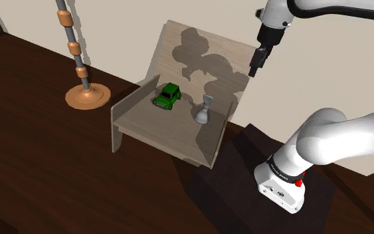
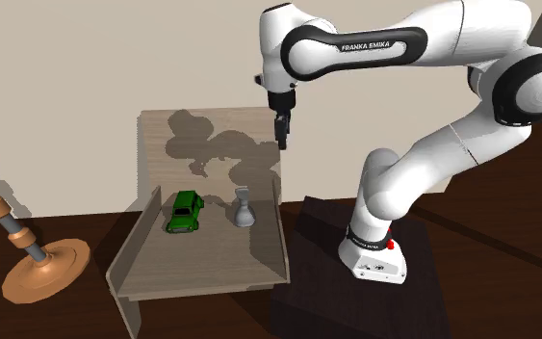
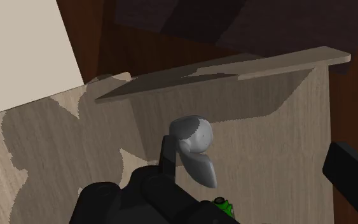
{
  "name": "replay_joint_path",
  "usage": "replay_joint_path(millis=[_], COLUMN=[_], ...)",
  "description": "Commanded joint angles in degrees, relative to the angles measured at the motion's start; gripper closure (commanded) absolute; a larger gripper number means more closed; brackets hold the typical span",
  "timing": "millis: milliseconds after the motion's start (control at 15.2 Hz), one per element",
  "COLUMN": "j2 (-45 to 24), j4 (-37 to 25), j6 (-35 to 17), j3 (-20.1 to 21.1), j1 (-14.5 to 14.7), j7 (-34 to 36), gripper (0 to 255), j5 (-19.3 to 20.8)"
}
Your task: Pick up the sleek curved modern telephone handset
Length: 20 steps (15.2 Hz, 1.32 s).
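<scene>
Shoulder view: the grey handset [image 1: 204,112] stands on the wooden seat [image 1: 159,129] beside a green toy car [image 1: 168,96]. The fingers [image 3: 168,159] hang spread above it, holding nothing.

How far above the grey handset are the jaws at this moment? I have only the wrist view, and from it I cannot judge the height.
Observer: In the shoulder view the jaws hang well above the grey handset, near the upper edge of the wooden back panel.
Operator: Does the handset stand or lie?
Observer: It looks upright, wide end down on the seat board.
Operator: What is beyond the furniture?
Observer: A pole on a copper-coloured round base stands on the dark floor, at the shoulder view's left.
</scene>
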<state>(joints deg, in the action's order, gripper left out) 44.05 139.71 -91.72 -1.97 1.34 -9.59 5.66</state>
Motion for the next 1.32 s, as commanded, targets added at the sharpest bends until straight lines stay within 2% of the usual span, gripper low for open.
replay_joint_path(millis=[0,330,660,990,1254], j2=[0.0,-7.15,-17.21,-29.07,-37.73], j4=[0.0,2.84,2.57,-0.56,-4.16], j6=[0.0,-9.44,-18.21,-25.23,-28.61], j3=[0.0,5.68,10.68,14.43,15.67], j1=[0.0,-2.34,-5.26,-8.55,-10.39], j7=[0.0,14.42,29.0,44.11,54.79], gripper=[0,0,0,0,0], j5=[0.0,-1.29,-0.73,2.39,5.96])
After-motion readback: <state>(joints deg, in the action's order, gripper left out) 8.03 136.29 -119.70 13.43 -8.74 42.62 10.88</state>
